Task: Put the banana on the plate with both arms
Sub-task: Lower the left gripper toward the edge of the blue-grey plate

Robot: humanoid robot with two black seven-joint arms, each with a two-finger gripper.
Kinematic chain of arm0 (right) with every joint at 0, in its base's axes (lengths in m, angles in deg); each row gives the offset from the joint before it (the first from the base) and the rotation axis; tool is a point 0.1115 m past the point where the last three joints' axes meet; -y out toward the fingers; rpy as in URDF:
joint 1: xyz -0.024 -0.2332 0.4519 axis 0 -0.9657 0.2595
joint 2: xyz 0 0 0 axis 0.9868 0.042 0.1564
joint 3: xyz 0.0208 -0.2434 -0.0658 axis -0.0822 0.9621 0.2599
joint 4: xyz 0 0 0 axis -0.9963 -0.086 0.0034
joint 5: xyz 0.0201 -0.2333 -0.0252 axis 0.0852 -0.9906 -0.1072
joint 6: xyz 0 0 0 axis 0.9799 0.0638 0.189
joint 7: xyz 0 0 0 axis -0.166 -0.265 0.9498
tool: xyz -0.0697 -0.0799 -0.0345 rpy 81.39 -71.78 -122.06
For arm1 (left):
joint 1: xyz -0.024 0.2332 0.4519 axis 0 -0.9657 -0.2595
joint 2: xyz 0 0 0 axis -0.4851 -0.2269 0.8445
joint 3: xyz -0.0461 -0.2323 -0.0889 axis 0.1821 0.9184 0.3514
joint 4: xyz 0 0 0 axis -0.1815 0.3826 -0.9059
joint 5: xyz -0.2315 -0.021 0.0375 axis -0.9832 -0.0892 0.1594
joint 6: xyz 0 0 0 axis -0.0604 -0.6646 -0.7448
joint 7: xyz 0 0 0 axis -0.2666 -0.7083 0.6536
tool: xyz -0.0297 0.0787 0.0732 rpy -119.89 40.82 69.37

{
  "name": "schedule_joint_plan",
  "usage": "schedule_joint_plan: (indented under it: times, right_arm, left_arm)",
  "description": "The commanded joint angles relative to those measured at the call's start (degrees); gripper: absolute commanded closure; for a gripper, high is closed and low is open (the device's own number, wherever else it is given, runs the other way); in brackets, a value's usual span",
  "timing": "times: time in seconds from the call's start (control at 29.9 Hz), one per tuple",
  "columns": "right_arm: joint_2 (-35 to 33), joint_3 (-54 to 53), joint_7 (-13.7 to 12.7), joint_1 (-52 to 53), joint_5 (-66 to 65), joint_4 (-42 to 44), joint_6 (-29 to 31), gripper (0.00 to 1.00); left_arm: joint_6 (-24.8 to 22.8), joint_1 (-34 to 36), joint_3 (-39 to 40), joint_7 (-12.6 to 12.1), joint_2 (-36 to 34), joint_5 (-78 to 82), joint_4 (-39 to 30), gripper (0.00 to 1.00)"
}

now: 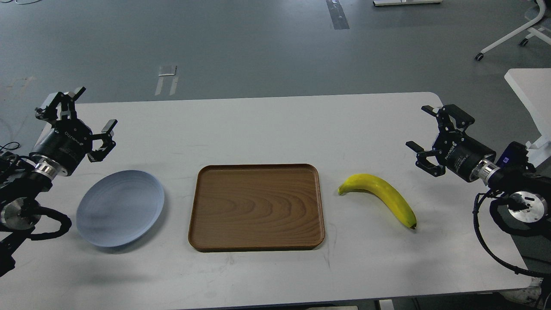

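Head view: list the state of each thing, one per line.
Banana: lying on the table, right of the tray, untouched.
Plate: empty, left of the tray.
Tray: empty, between plate and banana.
Left gripper: open, holding nothing.
Right gripper: open, holding nothing.

left gripper (79,115) and right gripper (424,129) both spread wide, empty, raised at opposite sides

Lab, grey taped floor (258,47), white table (267,120)
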Motion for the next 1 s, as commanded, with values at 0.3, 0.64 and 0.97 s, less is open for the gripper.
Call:
schedule_joint_plan:
  times: [0.3, 0.64, 0.97]
  right_arm:
    - [0.0, 0.0, 0.0, 0.0, 0.0, 0.1, 0.0, 0.00]
    - [0.0, 0.0, 0.0, 0.3, 0.0, 0.5, 0.0, 0.00]
    - [1.3, -0.2, 0.0, 1.0, -0.1, 1.3, 0.0, 0.00]
  left_arm:
    - [0.0, 1.2, -0.3, 0.0, -0.1, 0.6, 2.1, 0.00]
    - [0.0, 4.3, -0.2, 0.0, -3.8, 11.9, 3.9, 0.00]
    - [0.0, 6.5, -0.2, 0.0, -18.2, 40.7, -14.3, 0.00]
